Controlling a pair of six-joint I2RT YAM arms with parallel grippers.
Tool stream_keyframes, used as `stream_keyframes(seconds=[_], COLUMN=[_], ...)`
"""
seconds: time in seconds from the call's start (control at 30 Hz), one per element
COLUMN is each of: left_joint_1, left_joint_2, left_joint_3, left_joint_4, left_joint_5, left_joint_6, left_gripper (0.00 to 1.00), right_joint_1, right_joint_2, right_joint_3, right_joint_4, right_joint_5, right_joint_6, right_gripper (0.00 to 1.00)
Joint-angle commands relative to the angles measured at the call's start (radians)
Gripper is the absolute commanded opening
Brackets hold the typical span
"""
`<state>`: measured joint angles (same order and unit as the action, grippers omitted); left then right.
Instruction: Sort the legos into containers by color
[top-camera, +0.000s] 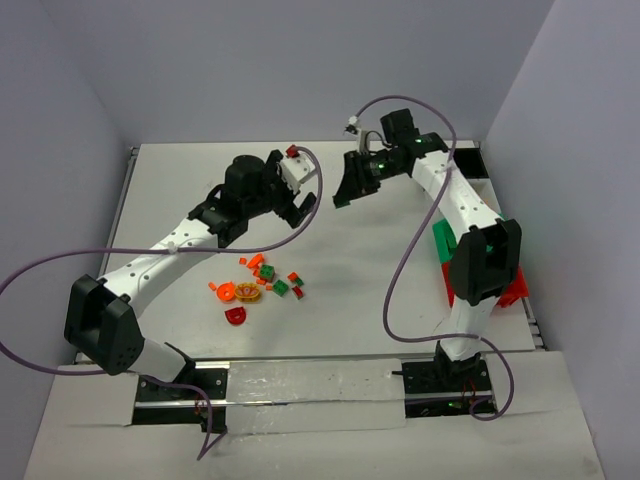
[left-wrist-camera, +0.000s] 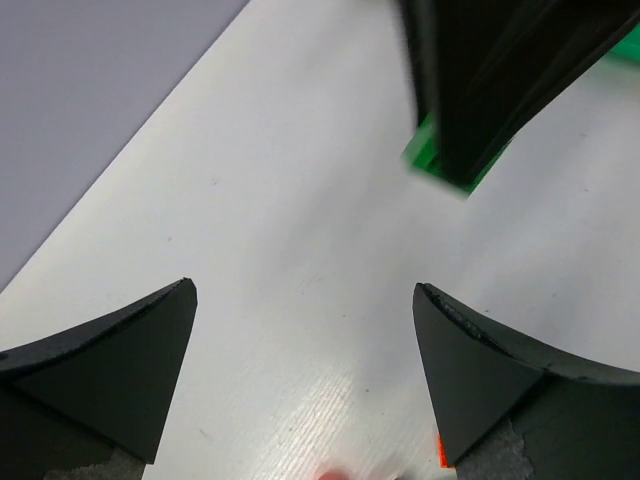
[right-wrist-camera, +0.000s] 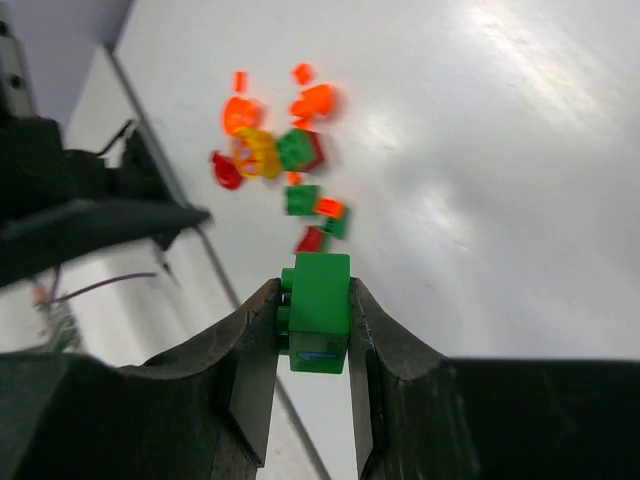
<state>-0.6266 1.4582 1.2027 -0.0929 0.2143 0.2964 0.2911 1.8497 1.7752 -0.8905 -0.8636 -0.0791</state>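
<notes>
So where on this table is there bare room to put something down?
The widest bare patch lies between the lego pile and the purple cable. Another sits in the far-left corner, behind the left arm. Crowded: the pile itself, and mid-table where the left gripper and right gripper hang close together.

Legos (top-camera: 262, 283): about eleven loose, one green brick (right-wrist-camera: 320, 308) held; containers (top-camera: 443, 238) in view: four; arms (top-camera: 150, 265): two

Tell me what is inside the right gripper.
A small green plastic lego brick is clamped in the right gripper. Its top and one face show in the right wrist view. Its two gripped sides are hidden, and the top view shows only a bit of it.
</notes>
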Motion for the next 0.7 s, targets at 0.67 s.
stream_keyframes(seconds=[0.67], left_joint_1=[0.078], left_joint_2=[0.101], left_joint_3=[0.092], left_joint_4=[-0.266], left_joint_5=[0.035], left_joint_6=[-0.089], left_gripper=[0.99], right_joint_1=[-0.663], right_joint_2=[-0.091], right_joint_3=[-0.303], right_joint_4=[0.013], right_joint_5=[0.679], right_joint_6=[-0.468], right_gripper=[0.01])
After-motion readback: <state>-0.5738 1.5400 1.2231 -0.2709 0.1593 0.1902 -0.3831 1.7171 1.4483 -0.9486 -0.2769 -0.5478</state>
